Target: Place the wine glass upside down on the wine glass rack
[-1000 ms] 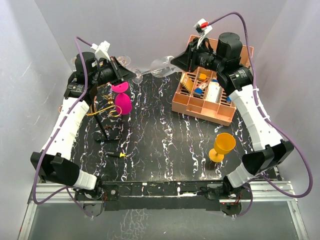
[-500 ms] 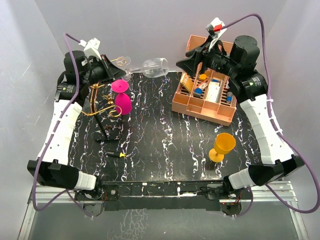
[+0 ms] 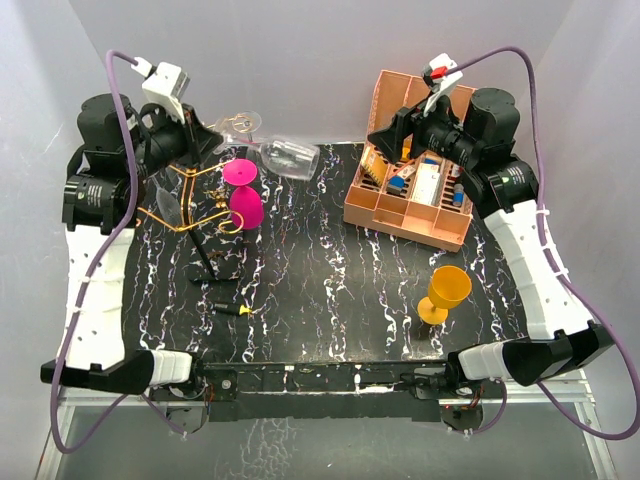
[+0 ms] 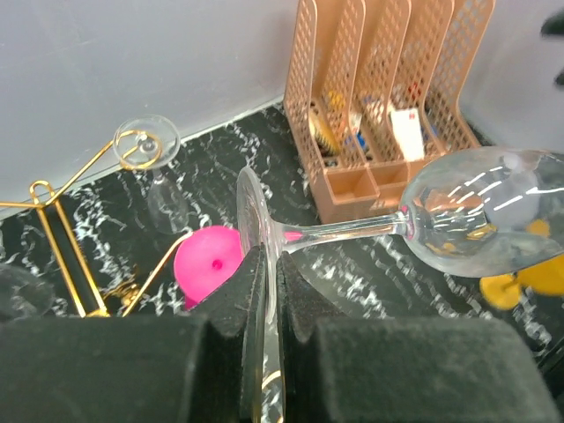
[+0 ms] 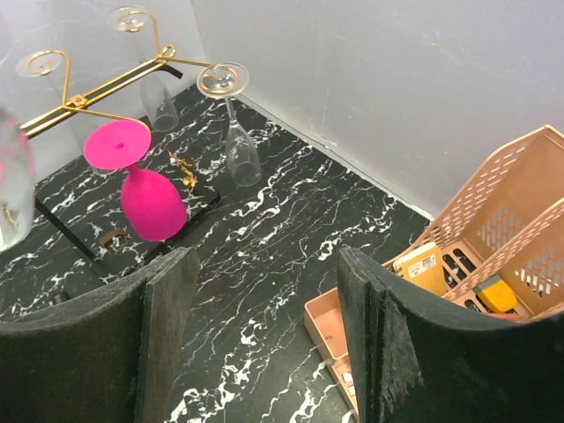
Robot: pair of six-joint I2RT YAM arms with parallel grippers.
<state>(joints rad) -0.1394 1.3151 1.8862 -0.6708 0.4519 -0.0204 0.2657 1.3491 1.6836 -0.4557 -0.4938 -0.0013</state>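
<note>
The hand-over is done. A second ago both grippers met at the back of the table with the glass [image 3: 290, 157] between them. Now the right gripper [image 5: 269, 273] has let go of the bowl and drawn back over the organiser [image 3: 400, 216]. Its fingers stand wide apart with nothing between them.

The left gripper [image 4: 264, 264] alone carries the glass and has swung away to the left with it. Its fingers are closed almost fully on the foot, with the flat disc pinched between the black pads. The glass hangs in the air above the right side of the rack [image 3: 186, 214], stem near level, bowl pointing right. It touches neither the rack nor the table [image 3: 320, 290].

So what I judge is left is the real work: tip the bowl downward and slide the foot into a free scroll (which one is free I cannot tell for sure).

The glass is clear, thin and glossy, with a long slim stem, so a pinch on the foot alone gives the bowl leverage to swing. The pads look soft and matt. The rack is thin gold wire, its curled arms ending in small loops. A pink glass [image 3: 243, 200], opaque and smooth, hangs from it bowl down, and a clear one [image 5: 236, 132] hangs beside it. The table is black with white veining, and the organiser is salmon latticework.
</note>
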